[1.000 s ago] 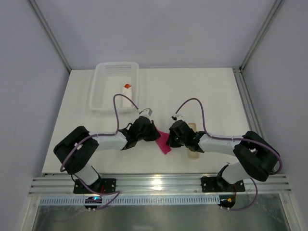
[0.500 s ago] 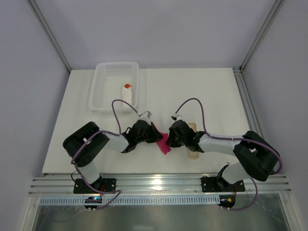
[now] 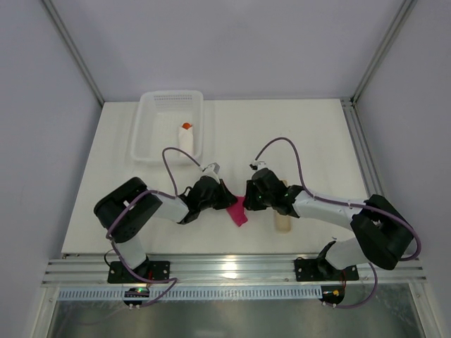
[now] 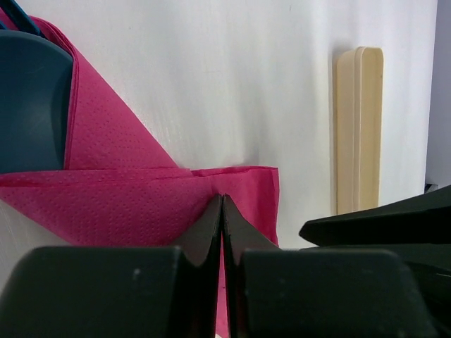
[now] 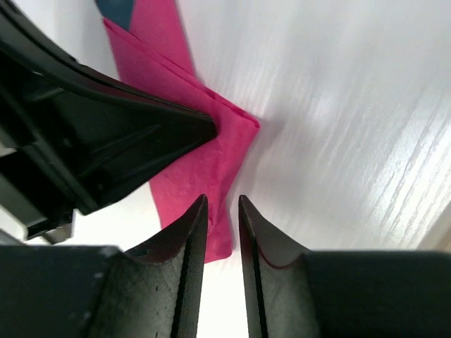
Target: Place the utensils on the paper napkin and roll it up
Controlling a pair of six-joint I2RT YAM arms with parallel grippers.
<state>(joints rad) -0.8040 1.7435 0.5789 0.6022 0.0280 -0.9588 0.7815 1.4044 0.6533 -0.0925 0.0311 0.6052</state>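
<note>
At near centre, paper napkin looks limp, tear-prone; pinch the folded edge. Left gripper clenched on the napkin, right gripper slightly parted.

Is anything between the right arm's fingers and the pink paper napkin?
Nothing visible does. The right arm's fingers hang over the folded magenta paper napkin; the left arm's fingers grip it from the side.
</note>
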